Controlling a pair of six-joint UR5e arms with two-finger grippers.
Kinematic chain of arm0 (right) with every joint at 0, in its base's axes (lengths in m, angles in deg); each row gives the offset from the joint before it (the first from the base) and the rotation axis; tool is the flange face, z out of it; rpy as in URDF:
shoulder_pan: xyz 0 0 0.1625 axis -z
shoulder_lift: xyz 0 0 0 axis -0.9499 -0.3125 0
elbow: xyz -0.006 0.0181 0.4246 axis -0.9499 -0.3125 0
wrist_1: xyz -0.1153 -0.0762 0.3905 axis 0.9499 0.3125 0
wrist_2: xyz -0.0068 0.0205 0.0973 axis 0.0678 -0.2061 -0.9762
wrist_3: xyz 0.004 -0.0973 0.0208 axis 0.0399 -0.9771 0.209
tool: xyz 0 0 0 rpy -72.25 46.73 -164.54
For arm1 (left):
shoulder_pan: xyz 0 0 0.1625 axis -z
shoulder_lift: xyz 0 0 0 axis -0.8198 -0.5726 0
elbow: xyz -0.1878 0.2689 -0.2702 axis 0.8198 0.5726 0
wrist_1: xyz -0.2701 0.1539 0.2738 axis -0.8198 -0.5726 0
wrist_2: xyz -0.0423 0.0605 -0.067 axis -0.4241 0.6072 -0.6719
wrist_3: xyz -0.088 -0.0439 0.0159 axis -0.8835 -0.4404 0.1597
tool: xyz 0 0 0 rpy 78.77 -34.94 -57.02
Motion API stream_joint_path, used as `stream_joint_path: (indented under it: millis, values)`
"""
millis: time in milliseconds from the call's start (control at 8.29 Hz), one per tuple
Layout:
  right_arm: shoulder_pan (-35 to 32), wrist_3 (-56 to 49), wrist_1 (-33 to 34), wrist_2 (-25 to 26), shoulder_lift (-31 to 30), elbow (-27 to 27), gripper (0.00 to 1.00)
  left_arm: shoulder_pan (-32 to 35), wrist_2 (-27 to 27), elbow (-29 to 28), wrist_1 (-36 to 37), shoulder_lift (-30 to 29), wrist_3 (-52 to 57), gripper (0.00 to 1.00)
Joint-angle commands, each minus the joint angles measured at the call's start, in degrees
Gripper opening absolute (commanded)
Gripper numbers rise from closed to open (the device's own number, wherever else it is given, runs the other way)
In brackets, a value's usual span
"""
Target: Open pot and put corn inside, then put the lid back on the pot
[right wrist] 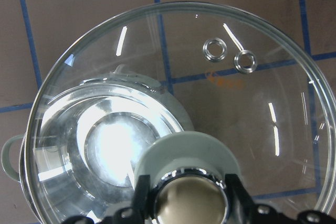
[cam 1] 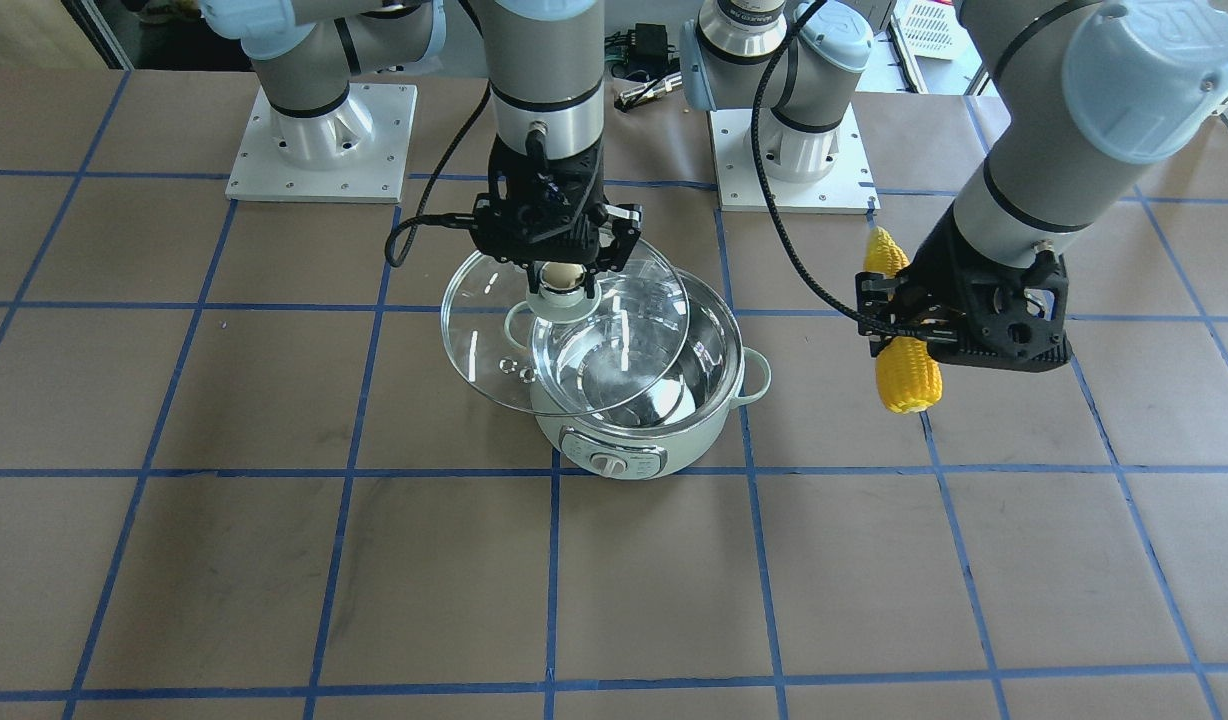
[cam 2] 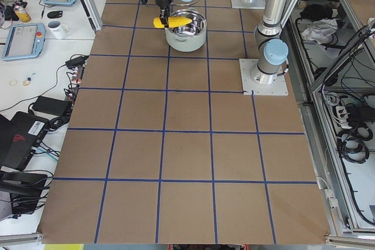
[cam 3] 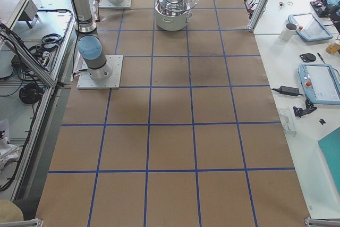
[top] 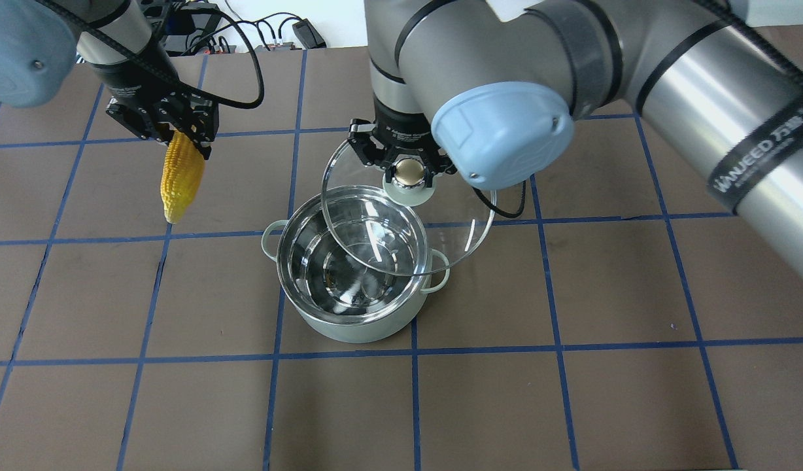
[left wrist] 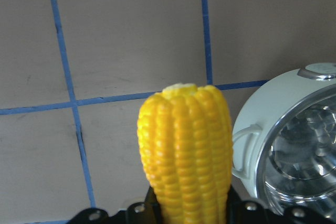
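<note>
The mint-green pot [cam 1: 634,440] stands mid-table, open, its steel inside empty; it also shows in the overhead view [top: 362,320]. My right gripper [cam 1: 561,275] is shut on the beige knob [top: 408,173] of the glass lid [cam 1: 494,330]. It holds the lid tilted above the pot, shifted towards my right side and still overlapping part of the opening. In the right wrist view the lid [right wrist: 236,119] fills the frame. My left gripper [top: 179,134] is shut on the yellow corn [top: 182,176], held in the air beside the pot, roughly level. The corn [left wrist: 184,150] also shows in the left wrist view, beside the pot [left wrist: 252,129].
The two arm base plates [cam 1: 324,140] [cam 1: 789,165] are bolted at the robot's side of the table. Cables and a power brick [top: 303,29] lie beyond the far edge. Side benches hold tablets and a mug [cam 2: 57,27].
</note>
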Motion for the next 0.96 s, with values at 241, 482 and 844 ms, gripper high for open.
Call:
stream_joint_path:
  millis: [241, 482, 844]
  values:
    - [14.4, -15.55, -7.44, -0.21, -4.87, -0.09, 0.31, 9.9, -5.01, 1.52, 2.5, -0.6, -9.86, 0.0]
    - [20.39, -24.0, -10.69, -0.64, -5.66, 0.0, 0.3, 11.48, -6.81, 6.42, 7.49, -0.61, -9.95, 0.0]
    - [21.03, -25.0, -11.85, -0.56, -5.84, 0.26, 0.29, 14.46, -8.99, 11.89, 13.31, -2.62, -10.29, 0.0]
